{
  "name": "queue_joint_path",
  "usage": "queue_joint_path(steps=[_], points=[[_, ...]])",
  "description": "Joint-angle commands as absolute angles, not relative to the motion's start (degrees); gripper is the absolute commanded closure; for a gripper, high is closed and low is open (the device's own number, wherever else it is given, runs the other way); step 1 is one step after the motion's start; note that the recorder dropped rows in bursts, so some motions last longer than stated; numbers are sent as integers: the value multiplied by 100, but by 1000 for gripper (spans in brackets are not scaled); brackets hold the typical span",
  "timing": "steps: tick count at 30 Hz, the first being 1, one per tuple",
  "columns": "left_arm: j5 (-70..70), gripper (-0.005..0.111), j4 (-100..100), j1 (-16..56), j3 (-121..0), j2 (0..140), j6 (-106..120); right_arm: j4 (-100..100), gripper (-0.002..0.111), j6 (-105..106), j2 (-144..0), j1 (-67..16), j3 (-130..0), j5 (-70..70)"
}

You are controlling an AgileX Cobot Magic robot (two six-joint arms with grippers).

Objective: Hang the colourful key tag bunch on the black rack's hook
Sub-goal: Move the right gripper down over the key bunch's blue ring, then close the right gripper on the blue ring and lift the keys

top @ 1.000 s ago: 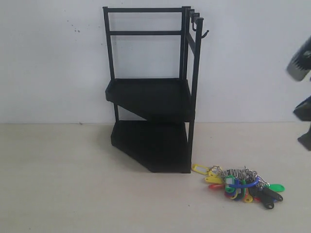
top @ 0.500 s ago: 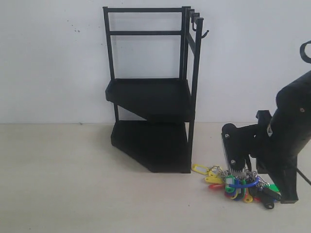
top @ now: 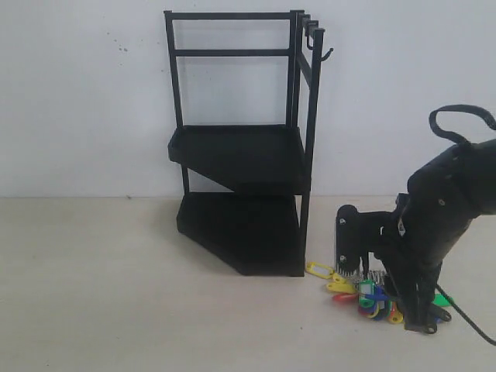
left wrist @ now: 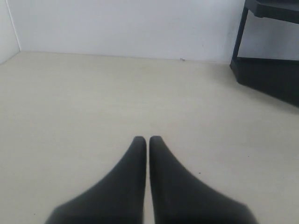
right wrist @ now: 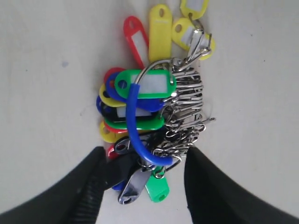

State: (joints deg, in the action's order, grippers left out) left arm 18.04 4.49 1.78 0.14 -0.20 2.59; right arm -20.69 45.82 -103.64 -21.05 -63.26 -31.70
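The colourful key tag bunch (right wrist: 149, 102) lies flat on the pale table, with its blue loop (right wrist: 135, 126) arching over green, yellow, red and black tags and silver rings. It also shows by the rack's foot (top: 364, 293), partly hidden by the arm. My right gripper (right wrist: 147, 156) is open and low over the bunch, its two fingers straddling the loop's end without closing on it. The black rack (top: 240, 155) stands at the back, and its hook (top: 325, 54) juts from the top right post. My left gripper (left wrist: 148, 139) is shut and holds nothing, low above bare table.
A white wall runs behind the table. The rack's lower tray and a post (left wrist: 268, 70) sit at the far edge of the left wrist view. The right arm (top: 434, 225) and its cable rise over the table's right side.
The right arm has come down from the right edge, moved left and settled over the key tag bunch. The bunch and rack have not moved.
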Motion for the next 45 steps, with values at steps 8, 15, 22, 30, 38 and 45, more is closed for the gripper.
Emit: queue_joint_path(steps=[8,15,22,30,38,45], points=[[1784,102,489,159,0,0,261,-2671,58,4703,-10830,-2117,-6355,-3202],[1784,102,489,159,0,0,261,-3063,58,4703,-11104,-2117,-6355,-2827],[1784,102,489,159,0,0,261,-3189,59,4608,-11348,-2068,-6355,-2499],[1784,102,489,159,0,0,261,-3228,109,4306,-11291,-2056,-6355,-2577],[1784,102,489,159,0,0,261,-3165,109,2523,-10633,-2056,-6355,-2527],[1784,102,489,159,0,0,261,-3132,109,-1744,-9620,-2056,-6355,-2194]])
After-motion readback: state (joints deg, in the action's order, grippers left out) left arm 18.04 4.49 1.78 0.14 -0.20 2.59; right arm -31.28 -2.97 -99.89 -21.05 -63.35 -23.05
